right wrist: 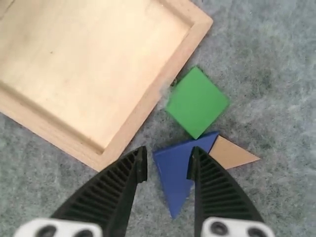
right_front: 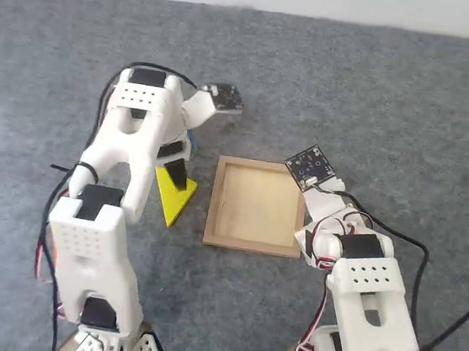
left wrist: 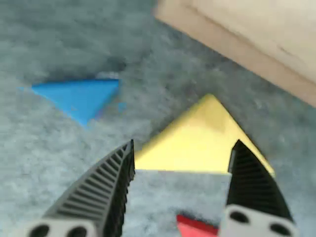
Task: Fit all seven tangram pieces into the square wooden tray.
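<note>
Grey carpet covers the table, and the tray lies flat on it between the two arms. The left gripper hangs over the carpet just beside the tray's left wall, its jaws spread wide. The yellow triangle, the largest piece seen, lies flat in that gap with one point toward the tray; whether the fingers touch it I cannot tell. In the high view the yellow triangle sits between the left arm and the tray. The right gripper hovers off a corner of the tray, jaws apart but narrower. The dark blue triangle lies on the carpet under them, its broad end in the gap. The green square sits beyond the fingertips, just beside the tray's outer wall and meeting the dark blue triangle. The light blue triangle lies apart from the yellow one. The tan triangle adjoins the dark blue triangle. A red piece shows between the left fingers' bases.
</note>
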